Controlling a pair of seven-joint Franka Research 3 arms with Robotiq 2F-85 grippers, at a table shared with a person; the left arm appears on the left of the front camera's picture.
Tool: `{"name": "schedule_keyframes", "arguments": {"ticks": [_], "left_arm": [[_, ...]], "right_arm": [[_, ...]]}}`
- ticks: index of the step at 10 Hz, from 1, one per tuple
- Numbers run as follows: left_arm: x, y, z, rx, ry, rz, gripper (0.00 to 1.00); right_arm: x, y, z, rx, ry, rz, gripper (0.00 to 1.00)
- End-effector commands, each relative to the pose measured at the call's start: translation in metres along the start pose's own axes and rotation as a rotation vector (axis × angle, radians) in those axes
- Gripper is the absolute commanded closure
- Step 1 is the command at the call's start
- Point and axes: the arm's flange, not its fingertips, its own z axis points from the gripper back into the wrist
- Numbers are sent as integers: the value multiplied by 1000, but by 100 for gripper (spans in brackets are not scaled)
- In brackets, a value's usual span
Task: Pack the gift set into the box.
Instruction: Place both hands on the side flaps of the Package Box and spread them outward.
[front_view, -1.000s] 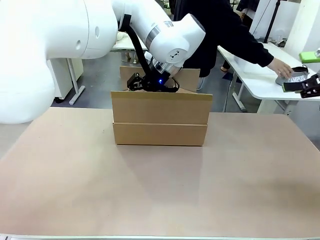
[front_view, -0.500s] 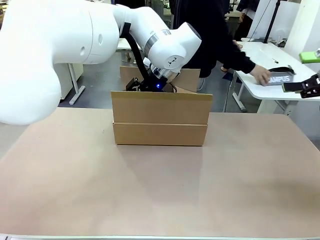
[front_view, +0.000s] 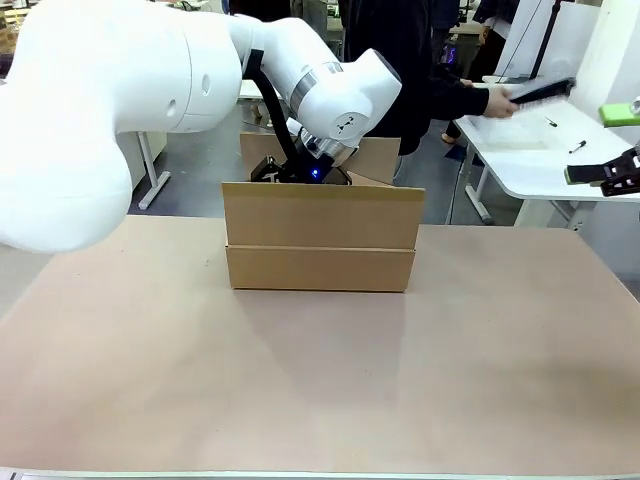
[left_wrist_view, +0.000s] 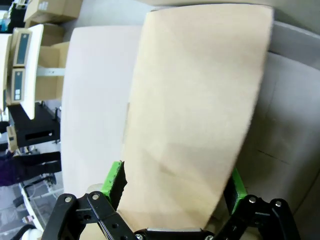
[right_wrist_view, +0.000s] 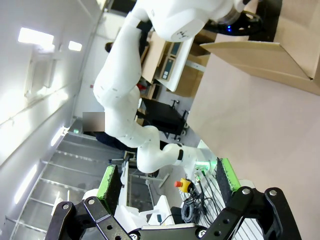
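The left gripper (left_wrist_view: 174, 182) has its jaws spread wide and grips nothing. A pale cardboard panel (left_wrist_view: 195, 100) faces it close up, and I cannot tell whether the pads touch it. In the front view the left arm (front_view: 340, 100) dips over the box (front_view: 320, 240) from the left, with its gripper hidden behind the near wall. The box stands open on the worktop (front_view: 320, 390), in the middle and toward the far edge. The right gripper (right_wrist_view: 167, 175) is also wide and empty, well apart to the right of the box. Farther off, the person's hand (front_view: 497, 103) lifts a dark flat item (front_view: 540, 90) over a white side table (front_view: 520, 160). Packing looks barely begun. That item, possibly part of the set, is not yet in the box, so loading and closing the flaps likely remain.
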Motion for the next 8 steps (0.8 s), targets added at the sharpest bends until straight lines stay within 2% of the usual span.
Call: {"name": "schedule_keyframes", "arguments": {"ticks": [1, 4, 8], "left_arm": [[8, 8, 4, 101, 31, 7, 0], [7, 32, -3, 172, 71, 28, 0], [-2, 62, 11, 117, 41, 55, 0]], "right_arm": [[4, 0, -1, 21, -12, 26, 0], [4, 0, -1, 21, -12, 26, 0], [4, 0, -1, 21, -12, 26, 0]]}}
